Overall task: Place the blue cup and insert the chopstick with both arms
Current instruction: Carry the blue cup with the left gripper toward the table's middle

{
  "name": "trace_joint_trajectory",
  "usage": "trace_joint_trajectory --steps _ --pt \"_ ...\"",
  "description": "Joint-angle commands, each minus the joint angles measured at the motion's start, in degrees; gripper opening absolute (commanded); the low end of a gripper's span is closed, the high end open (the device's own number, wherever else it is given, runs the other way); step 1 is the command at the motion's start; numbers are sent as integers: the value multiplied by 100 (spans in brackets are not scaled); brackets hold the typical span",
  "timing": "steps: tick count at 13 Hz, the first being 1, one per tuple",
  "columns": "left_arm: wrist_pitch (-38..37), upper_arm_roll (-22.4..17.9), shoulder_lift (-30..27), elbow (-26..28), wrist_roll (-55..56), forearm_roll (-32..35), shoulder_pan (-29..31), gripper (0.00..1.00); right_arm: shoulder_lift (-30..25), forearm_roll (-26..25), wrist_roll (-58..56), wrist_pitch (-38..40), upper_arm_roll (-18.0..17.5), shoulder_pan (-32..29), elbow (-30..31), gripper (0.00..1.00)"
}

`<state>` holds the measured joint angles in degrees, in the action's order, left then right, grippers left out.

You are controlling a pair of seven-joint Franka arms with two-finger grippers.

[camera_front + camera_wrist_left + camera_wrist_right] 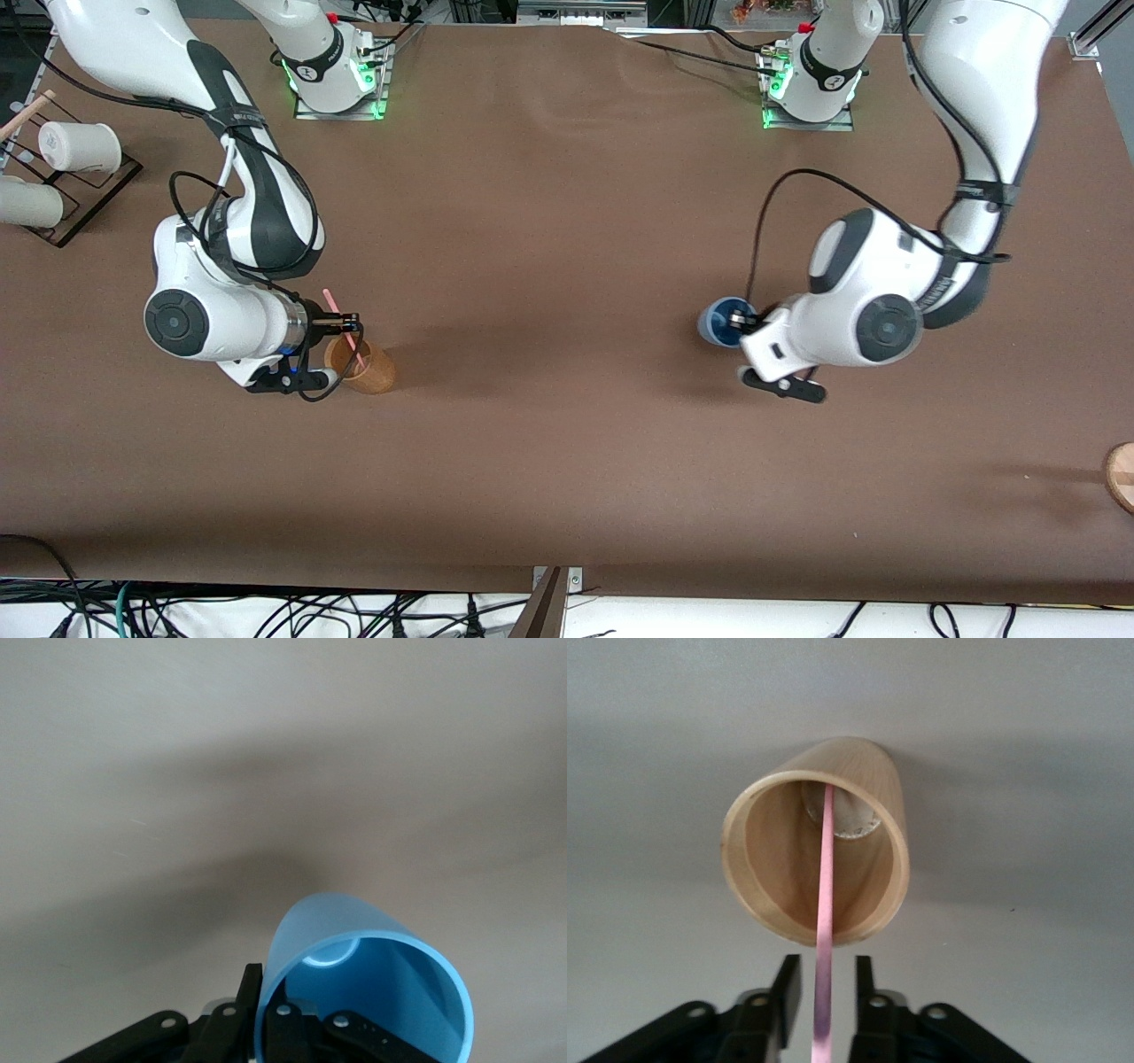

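Toward the right arm's end of the desk (pixel 567 461), a tan wooden cup (pixel 368 368) stands upright, and the chopstick (pixel 341 323) stands with its lower end inside this cup. It is a thin, straight pink stick, and in the right wrist view it goes down to the cup's bottom. The right gripper (pixel 822 988) is just above the cup's rim, with its two fingers set narrowly on both sides of the stick; whether they press it I cannot tell.

Toward the left arm's end, the blue cup (pixel 368 983) is in the left gripper (pixel 742 326), which holds its wall: one finger is inside the cup and the other outside. The cup is plain, light blue and matte, darker inside, with nothing in it. Whether it touches the desk I cannot tell.

At the corner of the desk beside the right arm's base, two white cups (pixel 78 146) lie on a black wire rack (pixel 84 208).
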<state>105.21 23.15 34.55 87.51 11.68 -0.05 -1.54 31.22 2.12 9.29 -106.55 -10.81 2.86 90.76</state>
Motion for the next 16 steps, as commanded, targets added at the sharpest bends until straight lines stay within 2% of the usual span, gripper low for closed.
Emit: trace_joint_trajectory --steps 1,4,7,8,9,12,14,16 --pt "664 -12 16 405 1086 -91 -609 0 -37 96 73 -42 9 13 73 21" --pt "1271 -12 139 530 1914 -283 -1120 0 -46 96 90 -42 9 13 90 17" --pt "1792 -12 315 539 2197 -426 -1463 0 -63 96 55 -42 9 13 90 13" --pt "1792 -21 315 530 2198 -399 -1472 40 -63 96 55 -42 9 13 82 13" --pt "1757 -30 272 521 2129 -390 -1446 99 -72 96 38 -42 9 13 73 11" --pt "1478 -12 -62 486 2154 -399 -1358 100 -116 96 46 37 9 13 29 9" --pt "925 -30 -394 433 2154 -399 -1271 100 -212 105 46 151 9 21 11 9" --pt "310 -12 -825 381 2128 -390 -885 100 -405 192 55 361 0 48 3 9"
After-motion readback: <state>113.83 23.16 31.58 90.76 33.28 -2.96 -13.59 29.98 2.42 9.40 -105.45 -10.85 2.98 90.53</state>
